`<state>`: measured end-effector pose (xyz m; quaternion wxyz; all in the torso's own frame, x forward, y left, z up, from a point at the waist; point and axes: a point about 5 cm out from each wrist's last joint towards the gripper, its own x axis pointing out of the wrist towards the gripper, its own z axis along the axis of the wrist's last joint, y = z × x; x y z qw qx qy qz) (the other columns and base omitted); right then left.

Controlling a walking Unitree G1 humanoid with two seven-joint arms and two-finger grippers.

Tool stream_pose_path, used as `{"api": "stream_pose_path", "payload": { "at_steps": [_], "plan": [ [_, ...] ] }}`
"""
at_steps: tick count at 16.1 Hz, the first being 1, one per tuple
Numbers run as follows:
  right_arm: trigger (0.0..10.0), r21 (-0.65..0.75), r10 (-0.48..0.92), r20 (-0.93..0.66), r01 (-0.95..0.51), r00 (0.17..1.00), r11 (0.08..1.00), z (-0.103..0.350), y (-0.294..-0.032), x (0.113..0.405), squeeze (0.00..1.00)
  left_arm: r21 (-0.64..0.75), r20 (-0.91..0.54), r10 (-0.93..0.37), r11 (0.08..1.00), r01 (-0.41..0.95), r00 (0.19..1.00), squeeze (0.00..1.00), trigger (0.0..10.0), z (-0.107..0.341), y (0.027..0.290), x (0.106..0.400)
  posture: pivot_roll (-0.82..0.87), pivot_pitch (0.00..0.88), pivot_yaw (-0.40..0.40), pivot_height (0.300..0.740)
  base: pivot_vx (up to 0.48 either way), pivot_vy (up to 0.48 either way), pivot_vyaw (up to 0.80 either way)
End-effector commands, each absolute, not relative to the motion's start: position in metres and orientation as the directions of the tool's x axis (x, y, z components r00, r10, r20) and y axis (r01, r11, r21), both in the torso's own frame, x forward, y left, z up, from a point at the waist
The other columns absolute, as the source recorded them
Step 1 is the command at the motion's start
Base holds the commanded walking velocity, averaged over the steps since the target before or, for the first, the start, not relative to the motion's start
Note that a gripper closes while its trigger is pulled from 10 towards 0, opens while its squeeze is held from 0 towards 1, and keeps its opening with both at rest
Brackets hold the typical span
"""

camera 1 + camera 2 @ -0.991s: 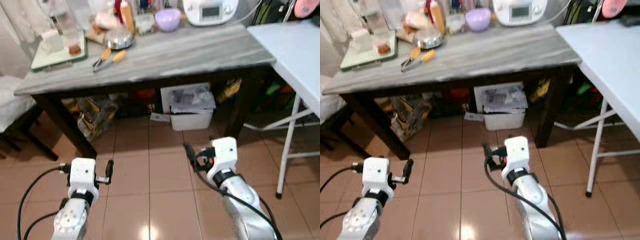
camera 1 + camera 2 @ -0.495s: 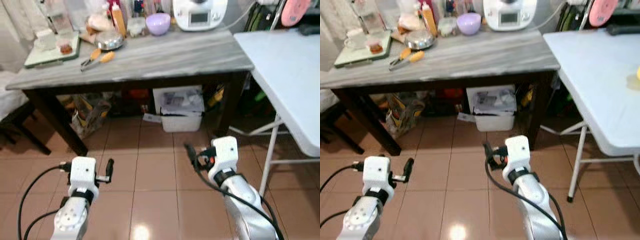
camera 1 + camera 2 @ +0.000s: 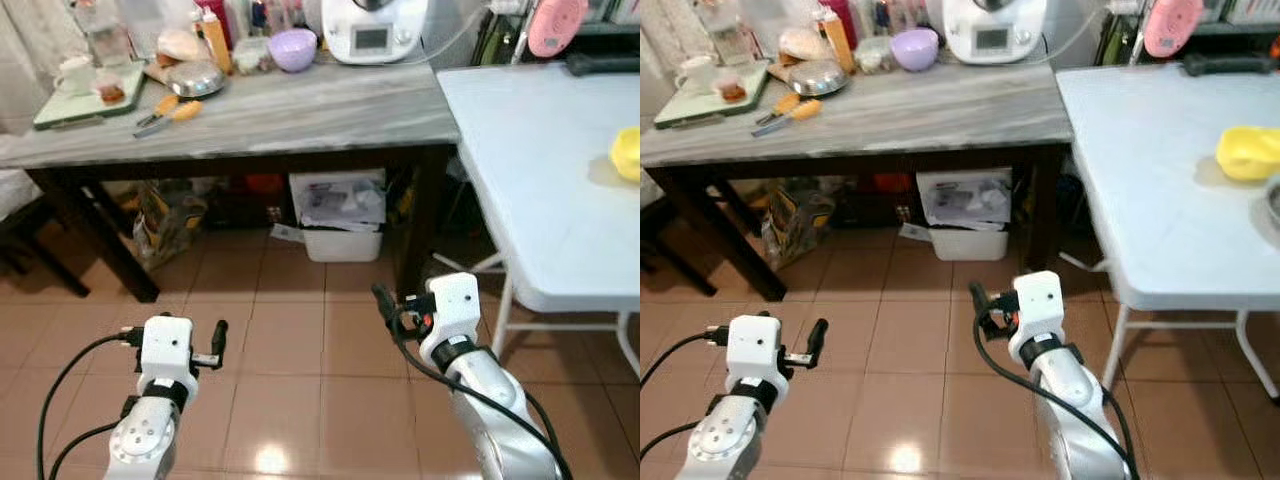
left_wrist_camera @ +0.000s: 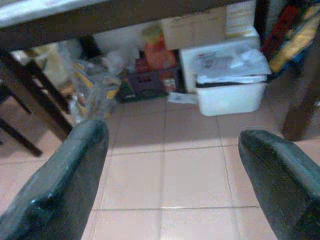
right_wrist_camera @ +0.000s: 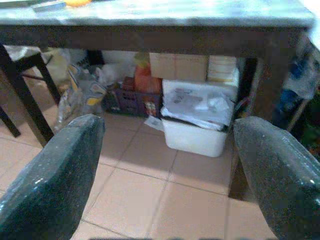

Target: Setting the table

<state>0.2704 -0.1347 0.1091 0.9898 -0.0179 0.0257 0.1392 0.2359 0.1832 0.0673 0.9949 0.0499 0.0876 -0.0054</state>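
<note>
A white folding table (image 3: 1140,150) stands on the right with a yellow bowl (image 3: 1248,152) on it and the rim of a metal bowl (image 3: 1273,203) at the picture's edge. The grey table (image 3: 270,110) at the back carries a purple bowl (image 3: 292,48), a metal bowl (image 3: 195,78), orange-handled tongs (image 3: 168,111) and a green tray (image 3: 85,85) with cups. My left gripper (image 4: 175,135) and right gripper (image 5: 170,122) hang low over the tiled floor, both open and holding nothing. They sit short of both tables.
A white kitchen appliance (image 3: 372,28) stands at the back of the grey table. Under that table are a white bin (image 3: 340,215) with papers, bags (image 3: 165,215) and boxes. A dark chair (image 3: 30,240) is at the left. A pink object (image 3: 555,22) hangs behind the white table.
The camera has swung right and up. The white table with the yellow bowl has come into view. Both arms keep the same pose in the picture.
</note>
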Motion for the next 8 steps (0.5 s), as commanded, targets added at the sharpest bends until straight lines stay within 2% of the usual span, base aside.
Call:
{"api": "stream_pose_path", "payload": {
  "at_steps": [1, 8],
  "plan": [
    [10.0, -0.029, 0.279, -0.045, -0.281, 0.959, 0.959, 0.1121, -0.1326, 0.2711, 0.00, 0.109, -0.169, 0.003, 0.994, 0.016, 0.986, 0.00, 10.0, 0.0689, 0.1855, 0.2358, -0.21, 0.103, 0.119, 0.740, 0.000, -0.322, 0.00],
    [10.0, -0.023, 0.276, -0.038, -0.277, 0.960, 0.961, 0.1130, -0.1331, 0.2704, 0.00, 0.106, -0.164, 0.002, 0.994, 0.016, 0.986, 0.00, 10.0, 0.0711, 0.1845, 0.2352, -0.21, 0.115, 0.115, 0.740, 0.000, -0.318, 0.00]
  ]
}}
